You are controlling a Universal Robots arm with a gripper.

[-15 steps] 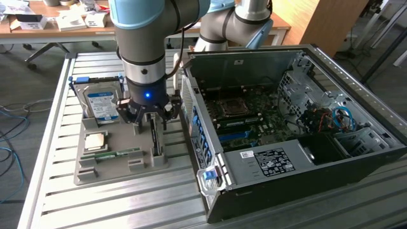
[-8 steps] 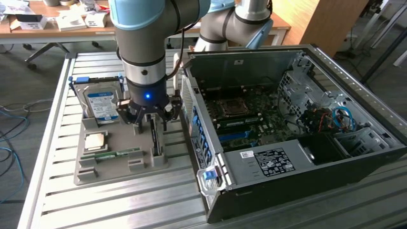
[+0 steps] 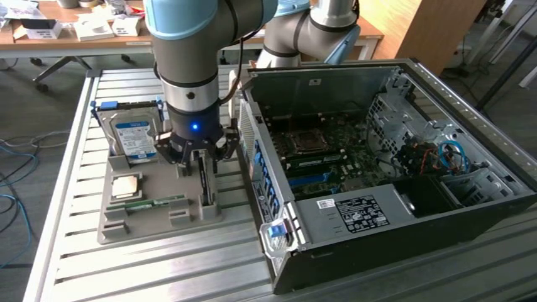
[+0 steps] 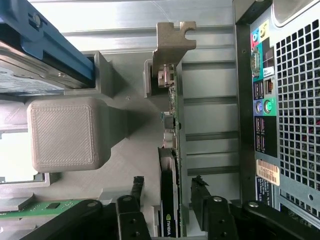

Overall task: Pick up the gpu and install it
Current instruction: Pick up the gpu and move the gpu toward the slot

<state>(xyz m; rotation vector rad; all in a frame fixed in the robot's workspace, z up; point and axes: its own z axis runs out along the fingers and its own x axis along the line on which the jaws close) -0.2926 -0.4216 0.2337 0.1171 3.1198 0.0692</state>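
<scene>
Holding the gripper (image 3: 199, 165) straight down over the gpu (image 3: 206, 185), left of centre in the exterior view; pointing the arm (image 3: 188, 56) down from the top edge of that frame, with a blue light (image 3: 195, 126) glowing on its wrist. Straddling the gpu (image 4: 170, 210) with the 2 black fingers (image 4: 136, 189), 1 on each side of the card; showing a gap on both sides, so touching nothing and grasping nothing, with the jaws closing. Finding the gpu standing edge-on in a slot of the grey holder (image 3: 117, 229), along the holder's edge toward the exterior view's right, with its metal bracket (image 4: 172, 37) at the end far from the fingers. Sharing that holder with 3 more parts: a hard drive (image 3: 134, 137) with a blue label standing upright toward the upper left of the exterior view; a square chip (image 3: 126, 185) lying flat just below it in the frame; a green memory stick (image 3: 156, 203) lying lower again, near the holder's front edge. Resting the holder on a slatted metal table (image 3: 75, 264); standing the open case (image 3: 353, 264) just beside it on the exterior view's right, with the motherboard (image 3: 323, 151) showing inside. Facing the case's rear ports (image 4: 260, 107) toward the gpu in the wrist view, with bare table slats lying between them.
</scene>
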